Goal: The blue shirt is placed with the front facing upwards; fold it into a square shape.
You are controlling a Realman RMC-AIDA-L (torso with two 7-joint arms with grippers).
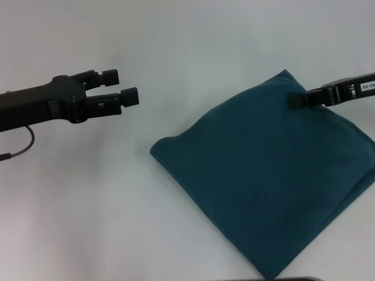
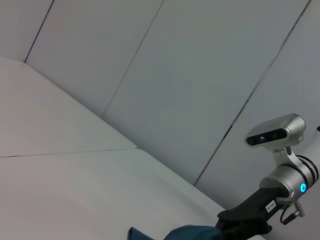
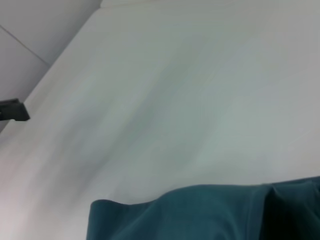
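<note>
Shirt (image 1: 266, 184), teal-blue and folded into a rough square, is laid flat on the white table (image 1: 88, 222), turned so that one corner points toward the robot and another away from it. Only plain fabric is seen; no lettering is shown. At the shirt's far corner, the right gripper (image 1: 296, 100) is closed on the cloth. Well to the left of the shirt, the left gripper (image 1: 120, 86) is held above bare table, fingers parted wide, with nothing between them.
</note>
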